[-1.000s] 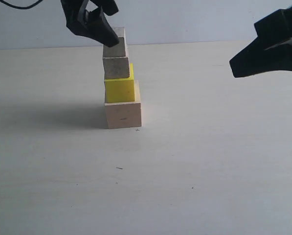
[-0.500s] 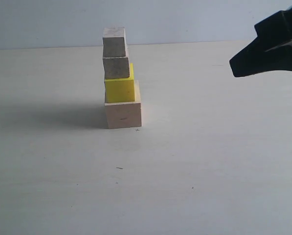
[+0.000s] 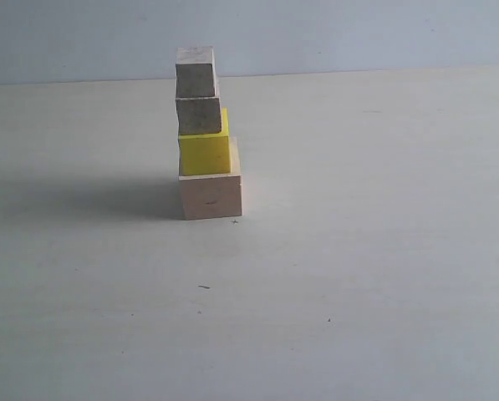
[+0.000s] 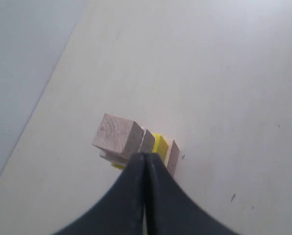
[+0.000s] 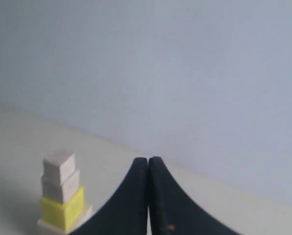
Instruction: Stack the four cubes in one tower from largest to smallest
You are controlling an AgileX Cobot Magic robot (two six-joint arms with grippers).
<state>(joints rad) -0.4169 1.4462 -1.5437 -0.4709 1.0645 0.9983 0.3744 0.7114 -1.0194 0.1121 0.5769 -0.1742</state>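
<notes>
The tower [image 3: 206,134] stands on the table left of centre in the exterior view. Its lowest piece is the large pale wood cube [image 3: 211,194], then the yellow cube [image 3: 205,153], then two small pale wood cubes [image 3: 199,115] [image 3: 196,71]. No arm shows in the exterior view. My left gripper [image 4: 145,156] is shut and empty, high above the tower [image 4: 131,142], looking down on its top cube [image 4: 117,133]. My right gripper [image 5: 148,160] is shut and empty, off to the side of the tower [image 5: 62,196].
The pale table [image 3: 358,276] runs back to a light blue-grey wall [image 3: 358,33]. A soft shadow [image 3: 73,200] lies left of the tower. Tiny dark specks [image 3: 203,286] dot the tabletop.
The left gripper let go of the top cube, rose out of the exterior view and shut. The right gripper also left the exterior view. The tower did not move.
</notes>
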